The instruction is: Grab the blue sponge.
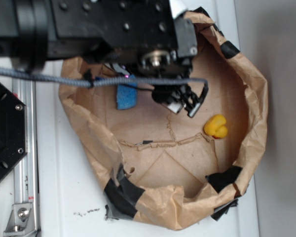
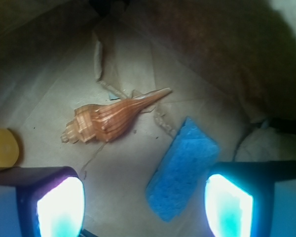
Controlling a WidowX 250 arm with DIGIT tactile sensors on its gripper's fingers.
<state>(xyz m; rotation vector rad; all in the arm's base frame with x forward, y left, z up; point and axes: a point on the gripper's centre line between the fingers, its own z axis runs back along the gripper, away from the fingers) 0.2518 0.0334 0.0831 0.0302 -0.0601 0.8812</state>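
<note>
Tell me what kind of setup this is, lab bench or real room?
Looks like a lab bench, not a home. A taped brown paper bin sits on a white table beside a metal rail. Inside lie only props: blue sponge, orange shell, yellow duck. The open pincer hangs over them.

The exterior view is bright and even, slightly soft. The wrist view is dim, with dark corners, and the end effector (image 2: 144, 207) fingertips (image 2: 60, 207) glare white, out of focus.
</note>
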